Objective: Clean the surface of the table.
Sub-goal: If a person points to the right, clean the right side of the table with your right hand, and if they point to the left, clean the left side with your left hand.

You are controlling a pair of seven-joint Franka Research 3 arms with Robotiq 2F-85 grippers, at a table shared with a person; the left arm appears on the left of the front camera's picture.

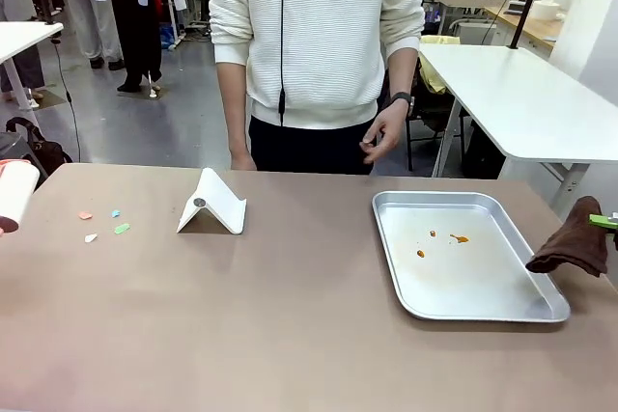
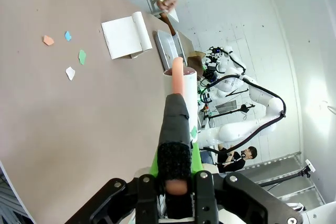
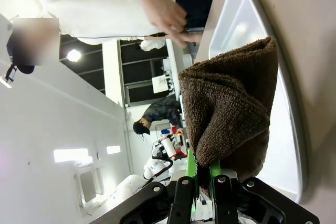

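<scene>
Front view: left claw clamped on lint roller nearest the paper scraps, right claw clamped on brown cloth beside tray, each apparently staged for tabletop cleaning

**Bench**: plain matte brownish-taupe.
**Tray**: bare silver metal, flecked with orange specks.
**Cloth**: dark brown terry, unpatterned.
**Folded stand**: white.
**Paper bits:** salmon scrap, light blue scrap, green scrap, white scrap.
**Lint roller**: white roll, with a salmon-pink handle sleeved in black foam.
**Left gripper** and **right gripper**: black, with green pads.
**Person:** the sweater is white, finely ribbed in horizontal lines; the trousers are black; the wristwatch is black.
**Side table**: white top.
</scene>
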